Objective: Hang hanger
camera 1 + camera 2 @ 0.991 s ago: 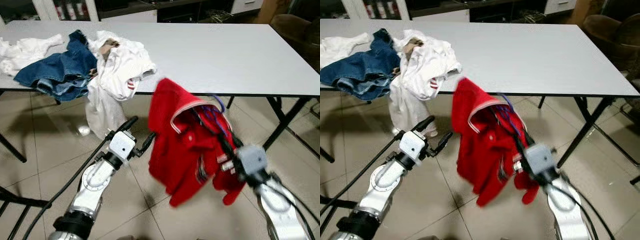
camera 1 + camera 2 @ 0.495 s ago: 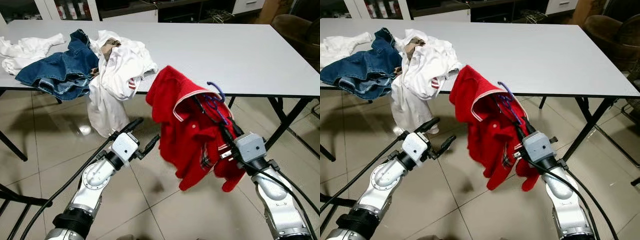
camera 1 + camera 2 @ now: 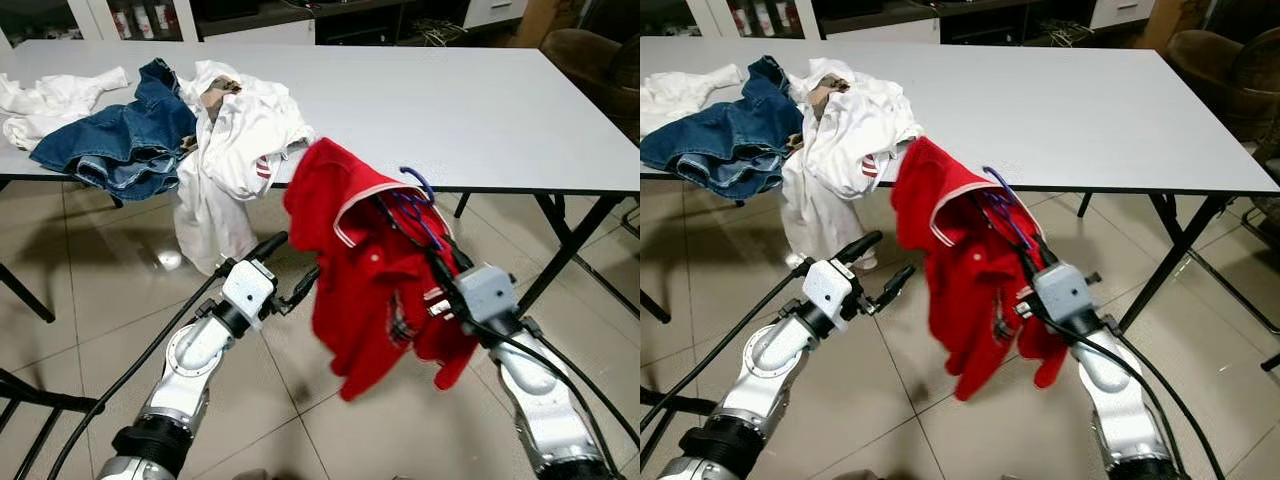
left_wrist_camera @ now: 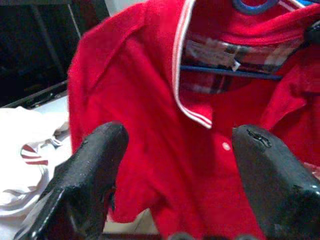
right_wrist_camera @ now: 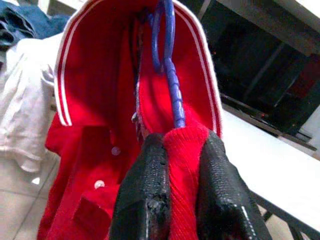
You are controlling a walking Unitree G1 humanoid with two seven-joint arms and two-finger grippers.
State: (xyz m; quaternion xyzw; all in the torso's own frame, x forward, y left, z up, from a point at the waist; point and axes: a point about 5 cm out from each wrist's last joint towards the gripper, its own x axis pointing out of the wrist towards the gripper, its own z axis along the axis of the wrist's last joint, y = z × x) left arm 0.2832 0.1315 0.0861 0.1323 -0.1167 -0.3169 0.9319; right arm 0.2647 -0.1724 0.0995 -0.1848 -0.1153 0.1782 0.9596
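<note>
Here, one soft, ribbed red polo shirt (image 3: pixel 370 270) with a white-striped collar hangs on a single blue plastic hanger (image 5: pixel 169 65), held in the air in front of the smooth white table (image 3: pixel 450 100); the right gripper (image 5: pixel 182 185) has its two black fingers pinched tight on the shirt's red cloth over the hanger's arm. The left gripper (image 4: pixel 182 165) is just beside the shirt, fingers spread wide, holding nothing. On the table lie three crumpled garments: blue denim jeans (image 3: pixel 120 140), a white shirt (image 3: pixel 240 130) drooping over the edge, and another white cloth (image 3: pixel 50 100).

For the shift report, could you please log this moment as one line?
right claw: shut on red shirt, blue hanger | left claw: open, beside shirt | hanging: not yet done
</note>
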